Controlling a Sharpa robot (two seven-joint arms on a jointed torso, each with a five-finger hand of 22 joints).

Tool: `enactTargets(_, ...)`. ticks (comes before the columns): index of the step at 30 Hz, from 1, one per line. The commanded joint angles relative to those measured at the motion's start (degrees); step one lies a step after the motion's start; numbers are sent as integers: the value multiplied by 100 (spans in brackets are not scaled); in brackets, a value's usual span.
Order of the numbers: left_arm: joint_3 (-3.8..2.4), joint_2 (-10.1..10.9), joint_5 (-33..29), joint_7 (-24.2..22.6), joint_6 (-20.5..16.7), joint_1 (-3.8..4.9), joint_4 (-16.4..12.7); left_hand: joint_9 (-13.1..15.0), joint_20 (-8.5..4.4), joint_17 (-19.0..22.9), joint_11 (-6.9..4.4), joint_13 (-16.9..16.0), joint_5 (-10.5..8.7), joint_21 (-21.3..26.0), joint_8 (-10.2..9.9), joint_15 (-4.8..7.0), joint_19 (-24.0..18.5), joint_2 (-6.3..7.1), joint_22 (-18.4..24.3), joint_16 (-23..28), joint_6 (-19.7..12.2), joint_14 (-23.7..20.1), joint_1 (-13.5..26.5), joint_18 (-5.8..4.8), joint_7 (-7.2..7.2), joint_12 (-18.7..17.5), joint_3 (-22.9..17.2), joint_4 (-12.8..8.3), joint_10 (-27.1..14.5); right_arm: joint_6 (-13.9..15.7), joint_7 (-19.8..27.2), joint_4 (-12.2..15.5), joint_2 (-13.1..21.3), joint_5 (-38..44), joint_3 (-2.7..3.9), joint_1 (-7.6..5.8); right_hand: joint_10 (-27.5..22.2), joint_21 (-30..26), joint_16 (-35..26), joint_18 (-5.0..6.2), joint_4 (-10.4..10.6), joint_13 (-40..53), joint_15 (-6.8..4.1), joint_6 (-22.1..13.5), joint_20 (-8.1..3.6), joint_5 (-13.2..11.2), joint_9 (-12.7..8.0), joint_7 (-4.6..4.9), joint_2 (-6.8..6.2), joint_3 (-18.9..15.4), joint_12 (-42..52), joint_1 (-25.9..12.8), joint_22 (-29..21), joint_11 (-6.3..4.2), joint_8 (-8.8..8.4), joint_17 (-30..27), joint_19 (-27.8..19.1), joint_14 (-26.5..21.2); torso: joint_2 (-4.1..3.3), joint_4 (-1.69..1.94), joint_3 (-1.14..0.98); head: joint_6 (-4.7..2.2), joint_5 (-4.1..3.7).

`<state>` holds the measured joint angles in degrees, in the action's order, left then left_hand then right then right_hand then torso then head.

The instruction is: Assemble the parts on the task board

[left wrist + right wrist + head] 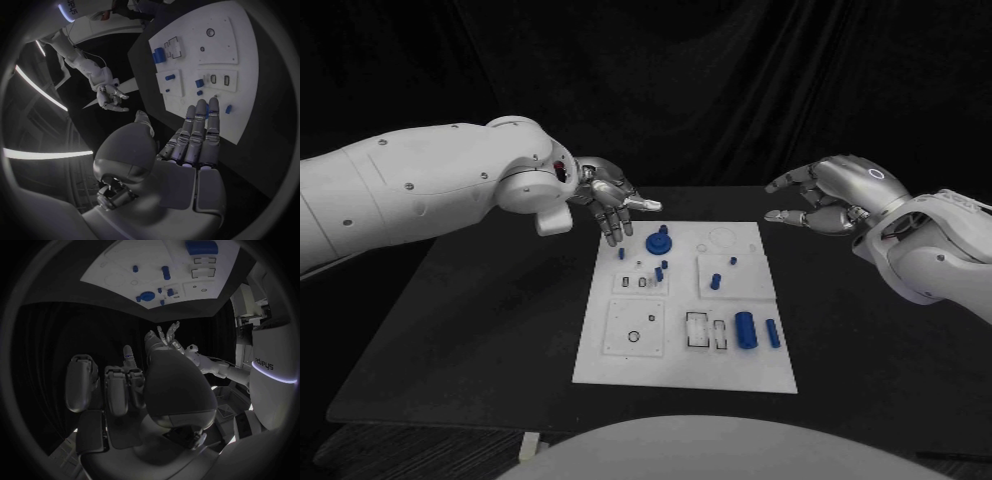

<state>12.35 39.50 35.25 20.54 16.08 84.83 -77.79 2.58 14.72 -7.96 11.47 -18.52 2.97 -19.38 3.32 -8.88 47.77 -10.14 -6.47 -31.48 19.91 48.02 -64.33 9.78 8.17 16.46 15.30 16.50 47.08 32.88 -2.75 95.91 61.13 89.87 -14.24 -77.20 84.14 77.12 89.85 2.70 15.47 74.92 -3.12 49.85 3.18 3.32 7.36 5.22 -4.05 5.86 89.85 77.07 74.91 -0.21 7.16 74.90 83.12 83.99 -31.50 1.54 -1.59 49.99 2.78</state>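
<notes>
Task board (687, 370) centred on black table (473, 330), long axis running near to far. Near right of board: large blue cylinder (746, 329) lying loose, slimmer blue rod (773, 333) just right of it, both apart from the rectangular slots (705, 331) immediately left; none of these seated, judged as work outstanding. Near left: pale panel with small oval opening (635, 336), nothing in it. Mid board: small blue pegs (661, 269) beside two slotted holes on the left, further blue pegs (721, 274) on the right panel; seated or merely resting cannot be told. Far left of board: blue round gear-like part (661, 241) with raised hub, appearing to stand in place. Far edge, left: left hand (612, 208) hovering above the board corner, fingers extended and spread, holding nothing. Far right, off the board: right hand (825, 196) raised above the table, fingers loosely curved and apart, also holding nothing. Assembly judged early: most parts unplaced, no part in hand.
</notes>
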Motion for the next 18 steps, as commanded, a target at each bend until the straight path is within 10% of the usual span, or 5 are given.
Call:
enactTargets(1,-6,-131,67,1007,490,27,151,16,-6,-6,4,-24,27,70,36,7,-3,-91,39,-41,131,-104,13,35,10,90,-50,-19,-13,-46,-201,-42,-46,18,1,56,586,-7,15,30,-53,1508,-7,56,6,64,-11,11,62,8,15,36,1113,35,15,1510,32,601,24,-90,-50,1,46)
enactTargets(13,-4,-624,68,1619,576,7,608,689,-427,-1887,-490,-2227,553,-479,581,475,956,-155,-256,-2613,1691,215,68,34,202,2779,-896,-742,108,-74,-155,-178,-159,18,1,261,586,5,15,26,-3,1508,-11,367,4,23,12,15,114,-95,15,-57,1119,36,83,1510,59,601,42,-252,-129,1,336)
enactTargets(15,-4,-717,68,1645,565,-17,680,883,-515,-2977,-564,-2898,611,-923,748,546,1101,-137,-550,-3604,1814,552,134,25,199,3541,-1060,-861,174,-73,-142,-208,-184,18,1,282,586,5,15,26,12,1508,-10,385,3,20,14,16,121,-106,15,-77,1119,37,86,1510,60,601,45,-248,-135,1,340)
enactTargets(16,-4,-755,68,1656,567,-31,711,1072,-600,-4967,-618,-4278,610,-1416,923,620,1269,-110,-880,-4708,2024,1858,187,26,164,4908,-1156,-930,1377,-72,-133,-227,-204,18,1,291,586,7,15,25,18,1508,-10,392,3,20,15,17,126,-109,15,-85,1120,37,86,1510,62,601,45,-247,-137,1,339)
enactTargets(18,-4,-821,68,1674,579,-64,772,1373,-666,-6528,-611,-5477,614,-2285,1090,628,1094,-83,-1553,-5416,2243,2856,278,-30,150,6002,-1316,-1017,2376,-70,-117,-259,-240,18,1,307,586,0,15,27,27,1508,-10,401,3,23,16,18,136,-112,15,-95,1118,38,86,1510,59,601,42,-228,-157,1,321)
